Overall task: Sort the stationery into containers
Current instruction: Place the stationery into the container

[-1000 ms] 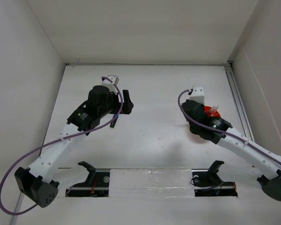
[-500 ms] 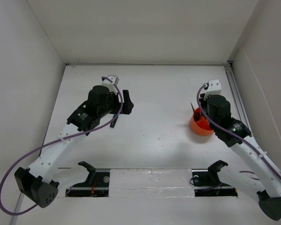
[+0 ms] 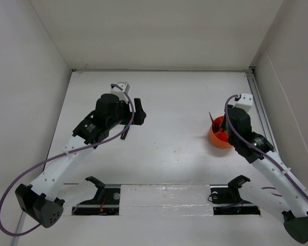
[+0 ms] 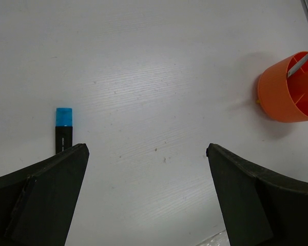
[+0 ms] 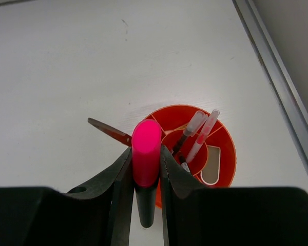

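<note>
Pens (image 5: 194, 124) in cup (image 5: 230, 148), marker (image 5: 146, 154) above

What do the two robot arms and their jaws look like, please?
The left arm and right arm share white links, black joints and bases. A purple cable trails along each. Their jaws are dark, flat, tapering plates.

We see our right gripper (image 5: 146, 171) pinching a pink marker (image 5: 146, 146) just above the orange cup (image 5: 230, 154). Pens (image 5: 201, 132) stand in its middle compartments, and a scissor blade (image 5: 109, 131) pokes out leftward over the table (image 5: 66, 66).
</note>
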`<state>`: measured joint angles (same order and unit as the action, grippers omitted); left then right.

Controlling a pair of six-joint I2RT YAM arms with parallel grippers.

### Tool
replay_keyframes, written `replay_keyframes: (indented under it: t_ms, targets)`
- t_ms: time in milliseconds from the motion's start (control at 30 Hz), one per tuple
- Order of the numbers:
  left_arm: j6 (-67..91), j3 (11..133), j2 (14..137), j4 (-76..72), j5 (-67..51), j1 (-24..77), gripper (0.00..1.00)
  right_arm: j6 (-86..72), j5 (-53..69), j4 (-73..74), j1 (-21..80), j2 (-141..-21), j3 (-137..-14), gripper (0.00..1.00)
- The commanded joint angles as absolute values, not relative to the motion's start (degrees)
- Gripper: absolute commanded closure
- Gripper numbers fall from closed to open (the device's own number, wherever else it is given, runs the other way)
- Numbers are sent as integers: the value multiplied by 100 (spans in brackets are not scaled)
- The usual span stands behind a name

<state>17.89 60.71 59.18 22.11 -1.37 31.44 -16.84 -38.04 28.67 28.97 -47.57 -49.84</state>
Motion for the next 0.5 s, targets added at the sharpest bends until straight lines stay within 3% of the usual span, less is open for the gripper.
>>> replay_keyframes:
  t_ms: [0, 100, 367, 467]
  targets:
    - [1723, 6038, 5783, 2039, -114, 3155, 0, -2187, -4244, 2733, 2944, -4614, -4940, 100]
    - [1723, 6038, 5783, 2039, -114, 3155, 0, -3552, -4867, 3494, 2944, -4667, -4939, 100]
    - [1723, 6038, 5783, 2039, -176, 3155, 0, -4629, -5615, 4032, 3366, -4413, -4816, 100]
    - [1723, 6038, 5783, 2039, -176, 3155, 0, -6183, -5993, 5042, 3419, -4351, -4939, 100]
